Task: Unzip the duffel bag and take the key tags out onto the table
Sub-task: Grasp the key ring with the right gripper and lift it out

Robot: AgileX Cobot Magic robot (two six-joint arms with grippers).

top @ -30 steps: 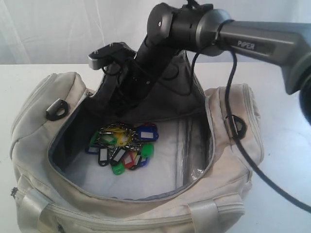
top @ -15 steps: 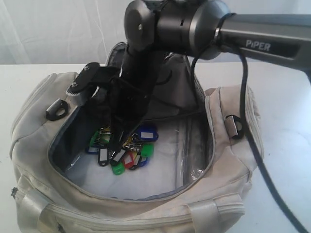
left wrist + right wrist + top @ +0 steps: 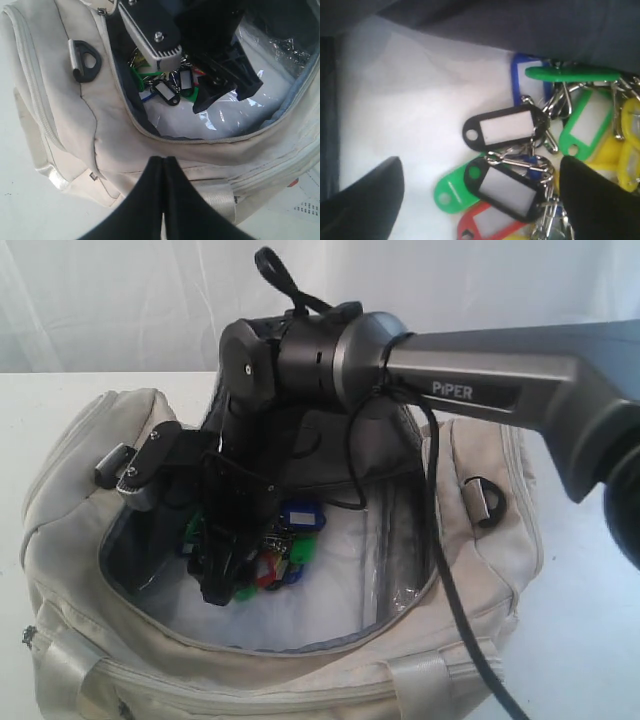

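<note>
the left gripper [image 3: 162,160] is pressed closed and holds nothing, over the outer side of the bag [image 3: 70,480]. the bag stands unzipped on the table [image 3: 40,410]. the tags [image 3: 290,540] lie inside on its bottom. the right gripper [image 3: 480,165] is down among them, fingers far apart, gripping nothing.

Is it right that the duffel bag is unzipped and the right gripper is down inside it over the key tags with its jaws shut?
Not quite: the jaws are open, not shut. The right wrist view shows the right gripper spread wide over the key tags. The duffel bag is unzipped, with the gripper down inside it.
</note>
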